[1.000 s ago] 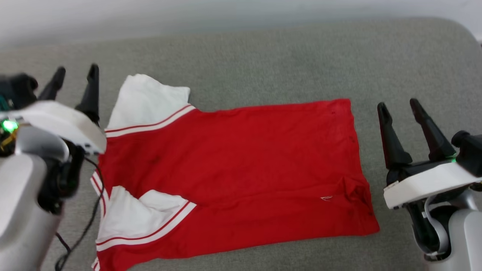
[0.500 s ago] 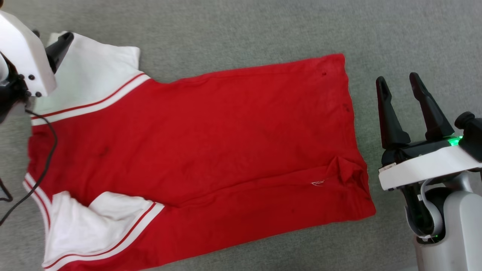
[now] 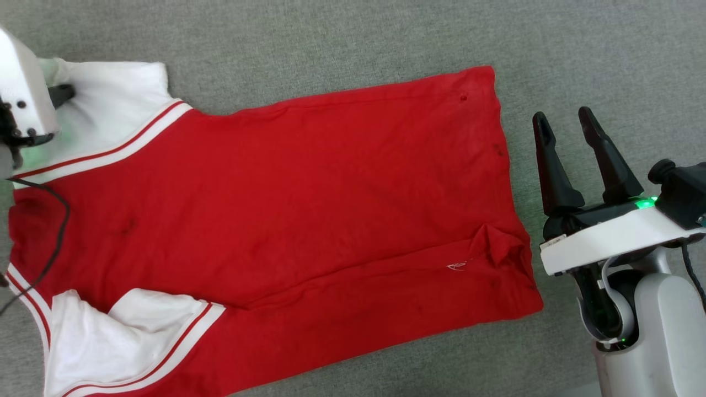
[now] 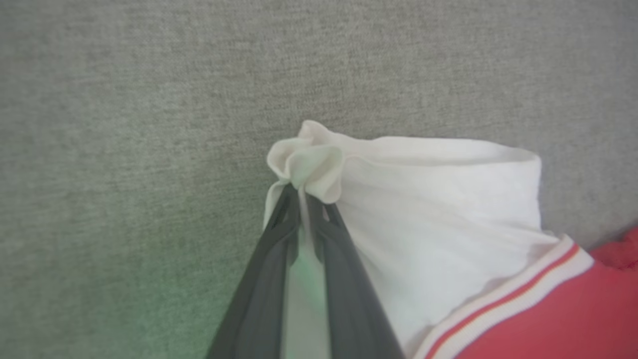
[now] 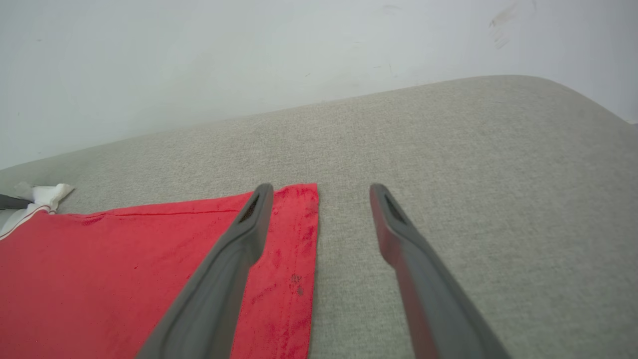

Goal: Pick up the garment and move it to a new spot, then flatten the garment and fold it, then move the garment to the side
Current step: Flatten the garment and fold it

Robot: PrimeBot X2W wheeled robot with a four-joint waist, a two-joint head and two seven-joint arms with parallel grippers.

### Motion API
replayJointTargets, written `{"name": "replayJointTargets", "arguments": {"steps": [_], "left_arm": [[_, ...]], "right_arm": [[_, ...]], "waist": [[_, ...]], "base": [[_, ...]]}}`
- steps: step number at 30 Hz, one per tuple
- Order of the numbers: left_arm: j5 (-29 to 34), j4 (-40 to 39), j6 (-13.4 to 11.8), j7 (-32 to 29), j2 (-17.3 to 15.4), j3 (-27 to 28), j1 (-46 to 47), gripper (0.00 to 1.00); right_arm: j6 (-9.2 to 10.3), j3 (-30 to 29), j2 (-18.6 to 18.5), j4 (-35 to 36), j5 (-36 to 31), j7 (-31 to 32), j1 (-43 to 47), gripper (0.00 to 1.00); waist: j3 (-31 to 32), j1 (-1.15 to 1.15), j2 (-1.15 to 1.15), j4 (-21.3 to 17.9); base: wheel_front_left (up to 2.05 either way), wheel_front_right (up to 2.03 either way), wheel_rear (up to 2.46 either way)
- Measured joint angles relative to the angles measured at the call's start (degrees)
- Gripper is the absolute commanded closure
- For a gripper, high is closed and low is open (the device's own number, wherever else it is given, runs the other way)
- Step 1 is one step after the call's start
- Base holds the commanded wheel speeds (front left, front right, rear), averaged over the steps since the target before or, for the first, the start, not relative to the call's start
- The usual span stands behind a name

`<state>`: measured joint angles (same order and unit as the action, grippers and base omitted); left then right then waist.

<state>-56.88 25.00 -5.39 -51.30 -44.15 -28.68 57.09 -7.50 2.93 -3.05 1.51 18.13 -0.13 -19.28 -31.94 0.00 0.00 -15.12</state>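
At the far left of the scene, the left end effector (image 4: 304, 192) has its two dark fingers (image 4: 259, 279) drawn almost together on the corner of a white sleeve (image 4: 438, 209). The cloth puckers into a small knot just beyond the tips, with a strip of it caught between them. In the head view the white housing of the left wrist (image 3: 22, 94) covers most of that grip, and a single dark finger pokes out over the sleeve. A thin dark cable (image 3: 58, 220) loops from the left arm across the red shoulder area. The sleeve belongs to the garment (image 3: 309, 204), which lies spread on a grey upholstered surface (image 3: 331, 44) with its sleeves to the left and its hem to the right. The far sleeve is mostly flat apart from the pinched corner, while the near left sleeve (image 3: 127, 336) is folded over on itself. Red and white striped trim borders both. A small crumpled fold (image 3: 496, 245) sits by the near right corner, next to a tiny white mark. Just right of the hem, the right end effector (image 3: 562, 113) has its fingers spread wide with nothing between them, and it does not touch the cloth. A pale wall (image 5: 249, 60) rises behind the surface's far edge.
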Motion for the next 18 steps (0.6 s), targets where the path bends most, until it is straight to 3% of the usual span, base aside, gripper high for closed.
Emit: {"name": "replayJointTargets", "arguments": {"steps": [6,11,18], "left_arm": [[0.0,3.6,0.5,9.2,3.5,1.4,-3.0,1.0],[-1.1,5.4,2.2,15.9,7.7,2.0,-6.0,1.0],[-0.2,4.8,3.9,21.1,10.1,1.2,-8.6,1.0]], "right_arm": [[0.0,-0.3,-0.3,-1.8,1.6,1.8,0.0,0.0],[0.0,-2.0,-2.8,-3.1,3.1,5.3,0.1,0.0],[0.0,-3.1,-6.7,-8.9,6.6,20.0,-1.4,0.0]], "waist": [[2.8,0.0,0.0,0.4],[6.9,0.01,0.0,1.9],[12.6,0.0,0.0,5.2]], "base": [[0.0,0.0,0.0],[0.0,0.0,0.0],[0.0,0.0,0.0]]}}
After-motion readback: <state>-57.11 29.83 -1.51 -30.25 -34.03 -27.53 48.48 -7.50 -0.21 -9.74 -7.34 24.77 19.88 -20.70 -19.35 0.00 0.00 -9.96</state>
